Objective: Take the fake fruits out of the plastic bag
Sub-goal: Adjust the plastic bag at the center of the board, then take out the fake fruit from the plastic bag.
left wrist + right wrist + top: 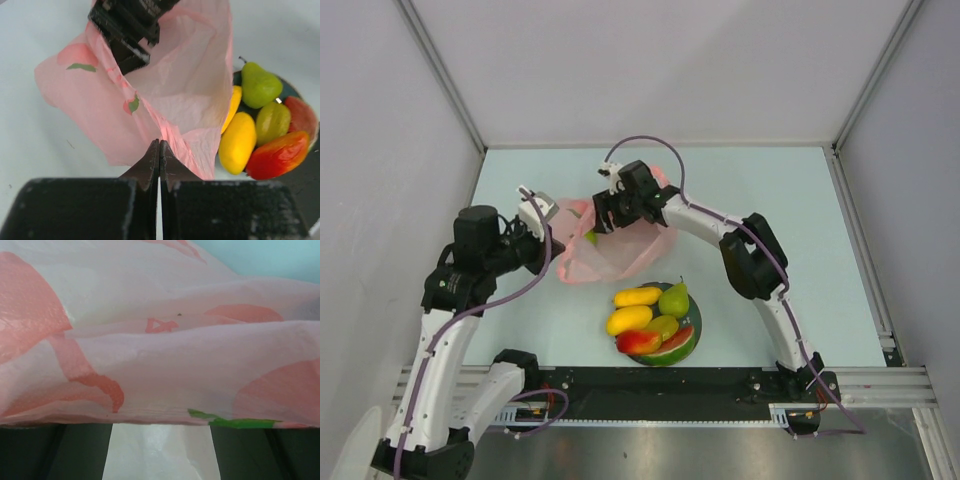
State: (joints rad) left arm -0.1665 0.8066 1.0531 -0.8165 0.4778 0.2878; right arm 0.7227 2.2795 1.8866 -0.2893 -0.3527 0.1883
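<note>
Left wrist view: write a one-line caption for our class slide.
Left gripper pinches the plastic bag by its edge while the right gripper works at its mouth; fake fruits lie piled alongside.

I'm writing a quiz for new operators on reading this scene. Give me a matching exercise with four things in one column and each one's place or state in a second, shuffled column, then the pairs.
Things
1. thin translucent pink plastic bag
2. glossy green plastic pear
3. left gripper
4. right gripper

Places or states
A. among other fruits on the round dark plate
B. shut on the bag's edge
C. open, reaching into the bag's mouth
D. on the pale blue table, beyond the plate

Pairs: 1-D, 2-A, 3-B, 4-C
</note>
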